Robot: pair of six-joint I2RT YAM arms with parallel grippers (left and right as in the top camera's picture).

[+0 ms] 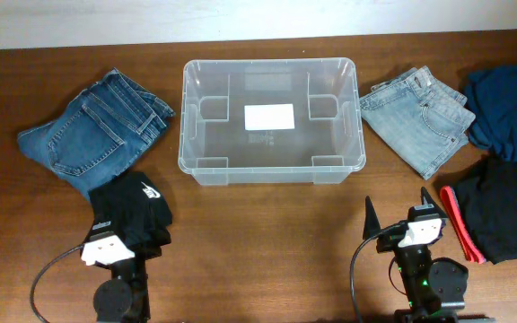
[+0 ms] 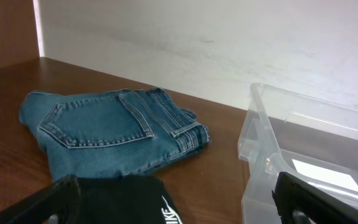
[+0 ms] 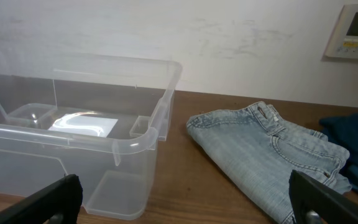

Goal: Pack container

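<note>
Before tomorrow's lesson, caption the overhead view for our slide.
Clear container awaiting packing: dark jeans and black garment at left, light jeans and navy garment at right.

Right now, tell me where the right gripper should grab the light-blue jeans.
Pinch the folded edge of the light-blue jeans nearest the container, coming down from above with the open right gripper. They lie flat on the table, and that rounded fold gathers all layers.

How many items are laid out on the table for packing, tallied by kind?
Jeans: 2, dark blue jeans and light blue jeans
Black garments: 2, black logo garment and black red-trimmed garment
Navy garment: 1
Total: 5
</note>
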